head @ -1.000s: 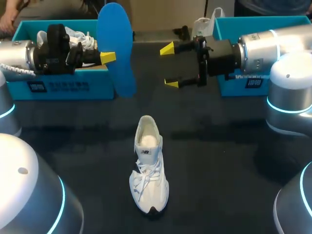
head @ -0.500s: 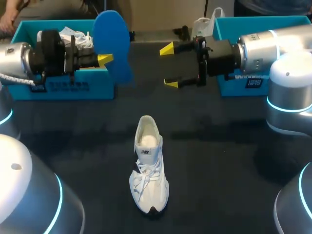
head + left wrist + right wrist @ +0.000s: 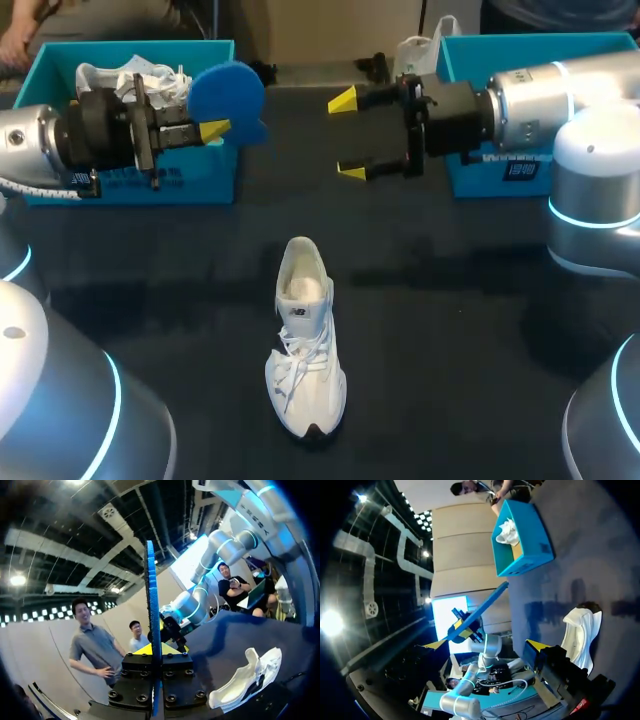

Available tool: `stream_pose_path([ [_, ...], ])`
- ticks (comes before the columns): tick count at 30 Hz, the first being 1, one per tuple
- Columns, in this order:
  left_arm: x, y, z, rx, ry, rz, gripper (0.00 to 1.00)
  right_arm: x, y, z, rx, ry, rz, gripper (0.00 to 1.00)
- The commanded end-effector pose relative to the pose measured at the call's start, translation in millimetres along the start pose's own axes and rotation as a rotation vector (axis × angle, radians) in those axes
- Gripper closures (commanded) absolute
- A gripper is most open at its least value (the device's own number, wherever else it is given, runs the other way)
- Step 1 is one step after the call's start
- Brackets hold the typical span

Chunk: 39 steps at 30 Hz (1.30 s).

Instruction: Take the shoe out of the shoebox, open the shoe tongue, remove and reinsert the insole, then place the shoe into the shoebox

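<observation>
The flat blue foam insole is clamped edge-on between the fingers of the left gripper, above the table. The right gripper is spread wide and empty, opposite it. The white lace-up shoe is seen below, well apart from both. Reinsertion is judged in hand: the insole must be lowered and aligned with the shoe's opening.

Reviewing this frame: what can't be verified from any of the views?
- Head view: the left claw's far fingertip, hidden behind the insole.
- Head view: what is in the right shoebox, covered by the right arm and cut off by the edge.
- All views: the shoe's toe interior, hidden by its own upper.
- Left wrist view: the insole's faces, seen edge-on.
</observation>
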State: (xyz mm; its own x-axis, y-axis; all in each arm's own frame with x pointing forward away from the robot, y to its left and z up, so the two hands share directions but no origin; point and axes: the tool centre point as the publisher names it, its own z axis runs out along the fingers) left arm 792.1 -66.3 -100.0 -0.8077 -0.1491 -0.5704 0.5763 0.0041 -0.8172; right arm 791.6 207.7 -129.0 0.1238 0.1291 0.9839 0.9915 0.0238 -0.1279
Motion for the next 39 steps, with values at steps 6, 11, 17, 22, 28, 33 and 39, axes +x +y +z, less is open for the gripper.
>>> stream_pose_path([
  [6, 7.3, 2.3, -6.7, 0.018, -0.030, 0.400, 1.00, 0.2, -0.4, 1.6, -0.003, -0.002, 0.000, 0.00],
  [11, 7.3, 2.3, -6.7, 0.018, -0.030, 0.400, 1.00, 0.2, -0.4, 1.6, -0.003, -0.002, 0.000, 0.00],
  [17, 7.3, 2.3, -6.7, 0.018, -0.030, 0.400, 1.00, 0.2, -0.4, 1.6, -0.003, -0.002, 0.000, 0.00],
  [22, 7.8, 3.9, -5.3, 0.055, -0.011, 0.448, 1.00, 0.2, -0.4, 1.6, -0.003, -0.002, 0.000, 0.00],
  [28, 10.0, 8.8, -7.3, 0.055, 0.072, 0.736, 1.00, 0.2, -0.4, 1.6, -0.003, -0.002, 0.000, 0.00],
  [33, 7.6, 7.5, -7.3, 0.074, 0.131, 0.983, 1.00, 0.2, -0.4, 1.6, -0.003, -0.002, 0.000, 0.00],
  [39, 7.6, 7.5, -7.3, 0.074, 0.131, 0.983, 1.00, 0.2, -0.4, 1.6, -0.003, -0.002, 0.000, 0.00],
])
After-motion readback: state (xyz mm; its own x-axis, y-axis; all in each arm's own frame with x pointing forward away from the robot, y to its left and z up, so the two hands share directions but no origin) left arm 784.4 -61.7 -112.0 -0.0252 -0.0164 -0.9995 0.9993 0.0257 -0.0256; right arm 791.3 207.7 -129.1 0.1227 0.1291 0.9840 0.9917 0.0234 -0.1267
